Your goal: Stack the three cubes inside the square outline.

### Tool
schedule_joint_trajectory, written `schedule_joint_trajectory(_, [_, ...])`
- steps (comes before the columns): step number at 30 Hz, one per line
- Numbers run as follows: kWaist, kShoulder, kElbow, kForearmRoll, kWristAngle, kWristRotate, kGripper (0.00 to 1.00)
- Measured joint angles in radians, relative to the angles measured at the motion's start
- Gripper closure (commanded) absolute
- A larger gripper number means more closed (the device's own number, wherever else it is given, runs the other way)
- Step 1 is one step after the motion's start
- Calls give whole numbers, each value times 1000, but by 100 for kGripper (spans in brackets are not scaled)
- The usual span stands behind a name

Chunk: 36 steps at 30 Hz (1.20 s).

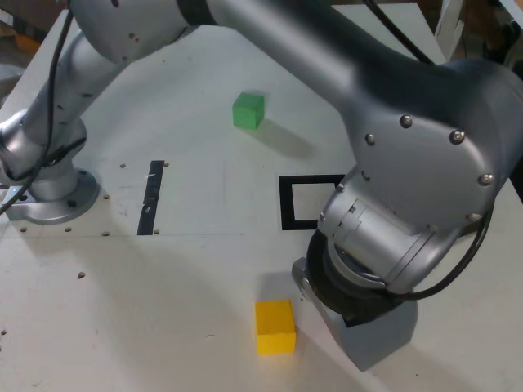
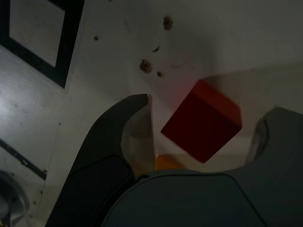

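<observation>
In the wrist view the red cube (image 2: 201, 125) lies on the white table between the dark jaws of my gripper (image 2: 211, 105). The jaws stand open, with a gap on each side of the cube. In the exterior view the red cube is hidden under my arm's wrist (image 1: 384, 245), low at that view's right. The yellow cube (image 1: 274, 327) sits just to the exterior view's left of the wrist. The green cube (image 1: 248, 110) rests far back near the middle. The square outline (image 1: 286, 204) (image 2: 71, 47) has nothing in it and is partly covered by the arm.
A narrow black tape strip (image 1: 151, 196) lies at the exterior view's left, near the arm's base (image 1: 49, 192). The arm's grey link (image 1: 327, 57) spans the table from upper left to lower right. Small screw holes (image 2: 147, 66) dot the table.
</observation>
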<state>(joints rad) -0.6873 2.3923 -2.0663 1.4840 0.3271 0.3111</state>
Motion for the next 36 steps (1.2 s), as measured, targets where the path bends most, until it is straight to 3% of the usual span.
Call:
schedule_joint_trajectory(14, [0,0,2,-20,13,-9,57])
schedule_joint_trajectory(25, [6,-7,-21,25,15,-48,59])
schedule_joint_trajectory(36, [118,-236,2,105,51,-124,61])
